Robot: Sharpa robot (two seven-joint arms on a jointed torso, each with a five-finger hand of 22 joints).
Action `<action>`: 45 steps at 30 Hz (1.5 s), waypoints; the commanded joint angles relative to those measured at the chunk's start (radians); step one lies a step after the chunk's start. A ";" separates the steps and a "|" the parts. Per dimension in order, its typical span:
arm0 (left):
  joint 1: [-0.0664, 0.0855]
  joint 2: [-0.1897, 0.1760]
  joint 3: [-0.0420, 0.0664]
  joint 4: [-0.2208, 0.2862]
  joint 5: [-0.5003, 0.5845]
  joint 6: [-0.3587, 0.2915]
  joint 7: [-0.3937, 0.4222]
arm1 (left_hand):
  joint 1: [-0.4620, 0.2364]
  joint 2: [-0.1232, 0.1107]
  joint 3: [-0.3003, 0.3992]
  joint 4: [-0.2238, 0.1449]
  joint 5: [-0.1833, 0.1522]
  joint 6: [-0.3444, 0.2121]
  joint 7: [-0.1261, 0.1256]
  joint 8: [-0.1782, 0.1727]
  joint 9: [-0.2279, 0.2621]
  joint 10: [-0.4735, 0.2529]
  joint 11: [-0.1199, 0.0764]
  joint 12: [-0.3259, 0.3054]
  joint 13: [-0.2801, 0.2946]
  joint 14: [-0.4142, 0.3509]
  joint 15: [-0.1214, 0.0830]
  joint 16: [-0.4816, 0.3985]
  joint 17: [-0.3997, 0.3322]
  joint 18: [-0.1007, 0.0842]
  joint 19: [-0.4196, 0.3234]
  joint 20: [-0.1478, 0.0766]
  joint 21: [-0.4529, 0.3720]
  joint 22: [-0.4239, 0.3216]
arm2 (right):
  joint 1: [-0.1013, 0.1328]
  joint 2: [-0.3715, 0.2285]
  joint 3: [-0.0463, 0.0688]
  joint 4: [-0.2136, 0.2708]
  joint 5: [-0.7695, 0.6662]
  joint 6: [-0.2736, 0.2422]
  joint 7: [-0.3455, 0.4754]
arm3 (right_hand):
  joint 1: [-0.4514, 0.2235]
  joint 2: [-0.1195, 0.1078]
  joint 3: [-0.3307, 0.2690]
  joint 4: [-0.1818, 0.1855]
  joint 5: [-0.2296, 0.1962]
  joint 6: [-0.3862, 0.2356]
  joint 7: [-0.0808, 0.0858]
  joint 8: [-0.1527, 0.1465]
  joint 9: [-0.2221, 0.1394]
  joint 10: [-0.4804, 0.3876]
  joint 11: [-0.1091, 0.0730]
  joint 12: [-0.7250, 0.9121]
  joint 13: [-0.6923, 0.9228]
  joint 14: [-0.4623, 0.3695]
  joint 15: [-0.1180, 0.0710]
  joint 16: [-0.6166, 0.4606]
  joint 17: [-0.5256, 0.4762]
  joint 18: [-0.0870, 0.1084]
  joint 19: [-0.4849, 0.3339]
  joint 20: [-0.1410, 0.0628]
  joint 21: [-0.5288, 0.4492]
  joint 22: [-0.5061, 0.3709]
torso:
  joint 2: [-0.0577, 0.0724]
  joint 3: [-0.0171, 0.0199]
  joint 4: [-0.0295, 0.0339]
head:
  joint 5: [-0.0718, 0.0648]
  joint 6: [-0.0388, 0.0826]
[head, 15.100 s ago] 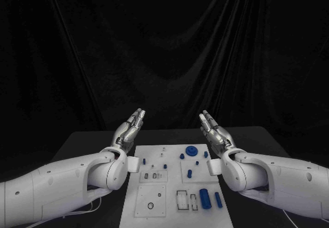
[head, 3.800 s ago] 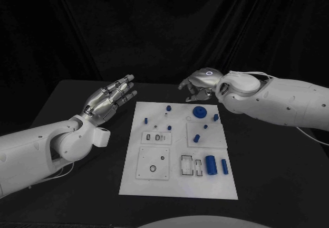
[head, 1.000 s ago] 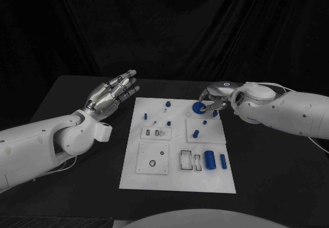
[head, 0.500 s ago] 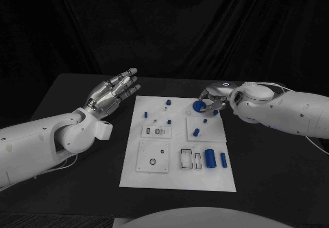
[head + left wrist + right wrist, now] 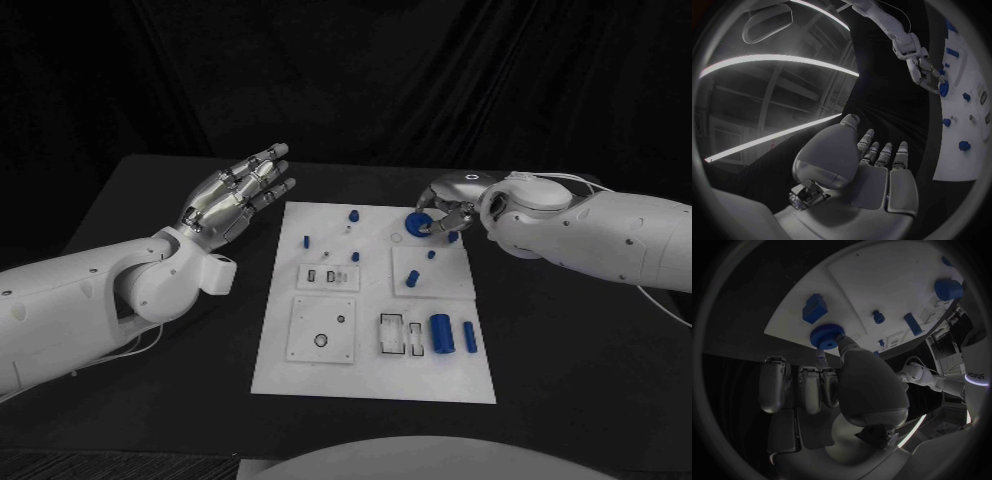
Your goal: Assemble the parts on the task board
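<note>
The white task board [image 5: 325, 375] lies in the middle of the black table. At its far right corner my right hand [image 5: 450, 210] pinches a blue toothed wheel [image 5: 420, 225] between thumb and a finger; the right wrist view has the thumb tip against the wheel [image 5: 826, 334], just above the board [image 5: 879, 280]. Left of the board, my left hand [image 5: 235, 196] hovers raised with flat palm, fingers straight and apart, holding nothing. In the left wrist view that palm [image 5: 873, 172] faces the board [image 5: 967, 115], with the right hand [image 5: 918, 65] on the wheel [image 5: 943, 89] beyond.
Small blue pegs [image 5: 353, 216] [image 5: 411, 279] stand on the far half of the board. A thick blue cylinder [image 5: 441, 335] and a slim one [image 5: 469, 339] lie at its near right, beside rectangular slots [image 5: 387, 336]. A blue block [image 5: 814, 307] sits close to the wheel.
Since 3.8 s ago my right hand came down from a raised position onto the blue wheel and closed on it. In the last second it barely moved. The left hand stayed raised.
</note>
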 commanded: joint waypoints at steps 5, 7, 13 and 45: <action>-0.001 0.002 0.001 0.000 0.000 0.017 0.022 | 0.003 0.004 0.009 -0.003 0.002 0.008 0.010 0.009 0.002 0.001 0.011 -0.001 0.000 0.000 0.006 -0.004 -0.001 0.013 -0.001 0.005 -0.004 -0.002 | -0.009 0.001 -0.004 -0.004 -0.003 0.014 0.000 | 0.028 0.009 0.023 -0.038 0.141 0.074 -0.009 0.041 0.052 0.110 -0.005 0.002 0.263 0.106 -0.007 0.003 0.263 0.003 -0.005 -0.007 -0.012 0.126 | -0.001 -0.0001 0.0022 | -0.002 0.004; -0.001 0.003 0.001 -0.001 0.000 0.018 0.021 | 0.003 0.004 0.011 -0.004 0.002 0.009 0.011 0.009 0.002 0.002 0.012 0.000 0.000 0.000 0.006 -0.004 -0.001 0.014 -0.001 0.006 -0.004 -0.002 | -0.010 0.000 -0.004 -0.004 -0.003 0.010 0.005 | 0.033 0.010 0.029 -0.048 0.161 0.086 -0.011 0.051 0.065 0.110 -0.006 0.002 0.263 0.106 -0.008 0.003 0.263 0.003 -0.005 -0.009 -0.013 0.126 | -0.001 0.0000 0.0018 | -0.004 0.007; -0.002 0.003 0.001 -0.001 0.000 0.020 0.020 | 0.003 0.004 0.013 -0.005 0.002 0.011 0.012 0.010 0.003 0.003 0.014 0.000 0.001 0.000 0.006 -0.004 -0.001 0.014 -0.001 0.007 -0.004 -0.002 | -0.009 -0.005 -0.004 0.005 -0.003 -0.013 0.014 | 0.038 0.010 0.033 -0.058 0.167 0.093 -0.012 0.061 0.078 0.110 -0.007 0.002 0.263 0.106 -0.010 0.003 0.263 0.003 -0.005 -0.010 -0.015 0.127 | -0.001 0.0006 0.0015 | -0.011 0.013; -0.002 0.012 0.001 -0.008 0.000 0.026 0.008 | 0.004 0.004 0.015 -0.008 0.002 0.011 0.013 0.010 0.003 0.003 0.014 0.000 0.001 0.000 0.008 -0.004 -0.001 0.014 -0.001 0.008 -0.004 -0.002 | 0.059 0.008 -0.003 0.123 -0.003 -0.002 -0.004 | 0.018 0.007 0.028 -0.056 0.113 0.074 -0.008 0.066 0.101 0.110 -0.005 0.002 0.263 0.106 -0.007 0.003 0.263 0.002 -0.001 -0.009 -0.015 0.131 | 0.001 0.0008 0.0013 | 0.002 0.002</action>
